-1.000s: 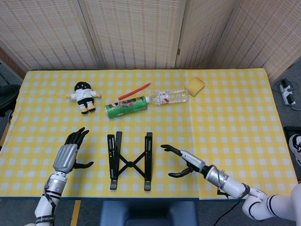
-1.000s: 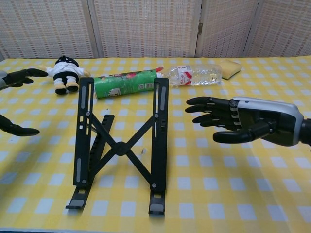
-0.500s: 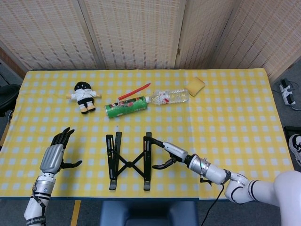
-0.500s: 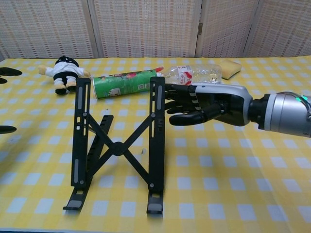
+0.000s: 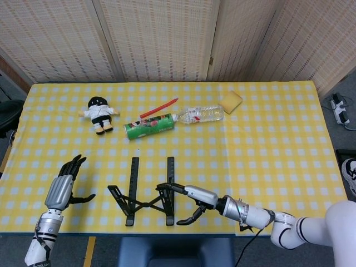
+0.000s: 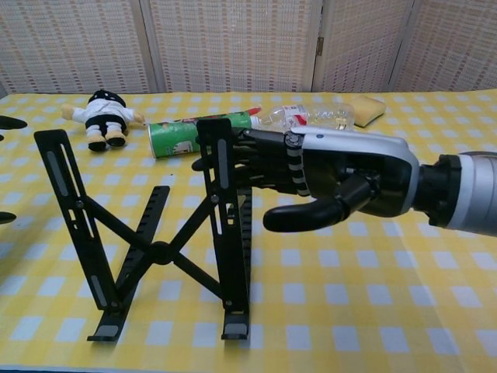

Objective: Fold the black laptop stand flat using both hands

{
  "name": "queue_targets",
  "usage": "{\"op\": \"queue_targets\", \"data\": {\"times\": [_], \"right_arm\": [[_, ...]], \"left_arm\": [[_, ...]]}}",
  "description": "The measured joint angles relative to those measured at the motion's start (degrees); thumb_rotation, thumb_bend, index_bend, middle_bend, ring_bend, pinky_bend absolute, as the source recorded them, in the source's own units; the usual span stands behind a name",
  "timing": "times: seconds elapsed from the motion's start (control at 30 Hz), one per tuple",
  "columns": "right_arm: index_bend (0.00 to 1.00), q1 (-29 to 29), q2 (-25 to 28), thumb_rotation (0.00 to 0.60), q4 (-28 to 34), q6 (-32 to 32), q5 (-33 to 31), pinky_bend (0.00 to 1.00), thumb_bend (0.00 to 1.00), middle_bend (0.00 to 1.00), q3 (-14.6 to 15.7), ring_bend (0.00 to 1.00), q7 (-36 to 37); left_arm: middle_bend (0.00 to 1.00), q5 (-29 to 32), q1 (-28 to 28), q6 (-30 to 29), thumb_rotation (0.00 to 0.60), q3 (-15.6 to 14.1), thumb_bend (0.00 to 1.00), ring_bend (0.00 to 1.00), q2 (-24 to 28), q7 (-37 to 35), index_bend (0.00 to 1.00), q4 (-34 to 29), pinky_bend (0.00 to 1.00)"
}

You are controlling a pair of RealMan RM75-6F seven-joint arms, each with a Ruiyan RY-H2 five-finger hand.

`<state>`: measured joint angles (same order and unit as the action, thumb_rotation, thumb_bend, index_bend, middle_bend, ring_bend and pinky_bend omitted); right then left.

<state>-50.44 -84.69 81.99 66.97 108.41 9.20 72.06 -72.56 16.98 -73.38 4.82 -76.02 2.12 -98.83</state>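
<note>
The black laptop stand (image 5: 146, 192) is standing unfolded on the yellow checked tablecloth (image 5: 267, 139), at lower centre of the head view. The right hand (image 6: 326, 175) is reaching in from the lower right, its fingers (image 6: 252, 159) lying against the stand's right-hand rail and its thumb pointing left below them; no closed grip is showing. The left hand (image 5: 62, 186) is hovering at lower left, fingers spread, well apart from the stand. Along the upper centre are lying a green can (image 5: 149, 125), a plastic bottle (image 5: 199, 114) and a doll (image 5: 100, 113).
</note>
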Motion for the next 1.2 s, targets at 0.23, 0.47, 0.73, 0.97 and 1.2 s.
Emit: {"op": "queue_targets", "data": {"times": [0.23,0.47,0.73,0.97,1.2], "right_arm": [[0.0,1.06,0.27,0.435,1.22,3.19,2.62,0.0,0.26,0.11,4.05,0.12,0.89],[0.0,1.56,-0.97,0.435,0.41,4.31,2.77,0.0,0.26,0.12,5.51,0.12,2.85],[0.0,1.36,-1.76,0.435,0.16,5.25,2.93,0.0,0.26,0.12,6.47,0.13,3.9],[0.0,1.21,-2.39,0.433,-0.65,4.98,1.4,0.0,0.26,0.12,6.73,0.13,8.09],[0.0,0.97,-4.33,0.433,-3.7,4.28,0.18,0.0,0.26,0.12,7.61,0.13,15.56]], "left_arm": [[0.0,-1.49,-0.45,0.17,0.6,-0.68,0.16,0.0,0.3,-0.85,0.0,0.03,0.0],[0.0,-1.77,-0.59,0.51,0.6,-0.54,0.16,0.0,0.22,-1.6,0.0,0.49,0.0],[0.0,-2.16,-0.96,0.59,0.6,-0.64,0.16,0.0,0.17,-2.26,0.0,0.94,0.0],[0.0,-2.43,-1.19,0.48,0.6,-0.51,0.16,0.0,0.22,-2.49,0.0,1.03,0.0],[0.0,-2.52,-1.22,0.61,0.6,-0.39,0.16,0.0,0.14,-2.27,0.0,0.89,0.0]]}}
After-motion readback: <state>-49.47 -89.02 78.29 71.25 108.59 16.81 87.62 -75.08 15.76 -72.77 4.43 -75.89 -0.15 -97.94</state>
